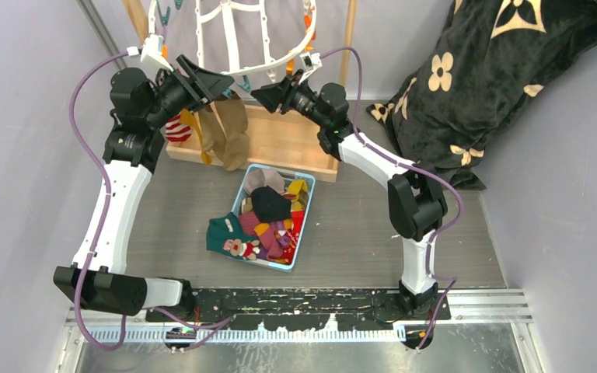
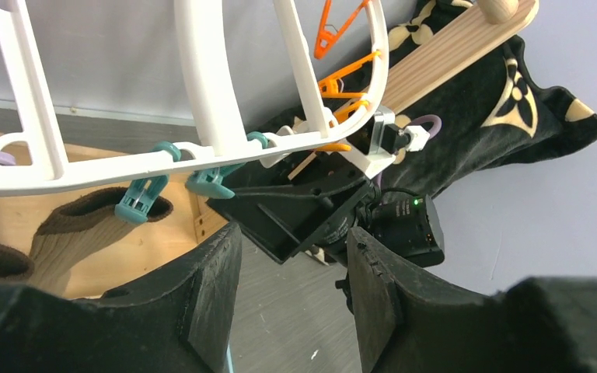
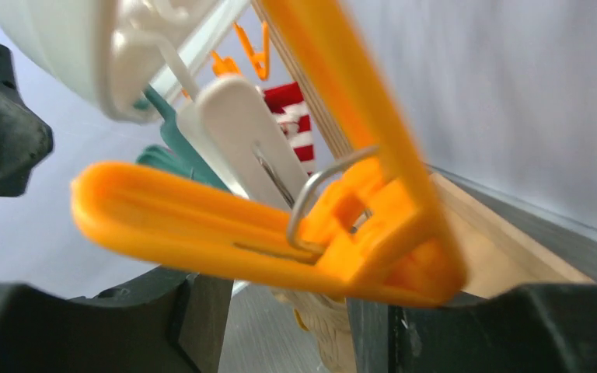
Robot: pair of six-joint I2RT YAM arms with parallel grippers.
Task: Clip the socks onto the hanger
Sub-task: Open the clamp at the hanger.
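The white plastic oval hanger (image 1: 229,47) is hanging over the far edge of the grey table (image 1: 357,233), inside a light wooden stand (image 1: 280,148). A tan-brown sock (image 1: 232,132), a mustard sock (image 1: 194,128) and a red-and-white striped sock (image 1: 176,129) are dangling from the hanger's near rim. Many more socks are lying in a light blue basket (image 1: 310,194) in the middle of the table. A teal sock (image 1: 221,233) is lying at the basket's left side.

The left gripper (image 2: 291,299) is hovering just under the rim, near two small teal clips (image 2: 141,200). Its jaws are standing apart, with nothing between them.

The right gripper (image 3: 280,311) is pointing at the rim from the other side, close to the left one. A small orange clip (image 3: 225,233) is sitting right over the gap between its jaws. The jaws are open and are not pinching this clip yet.

A big black flower-patterned blanket (image 1: 497,85) is lying in the far right corner.
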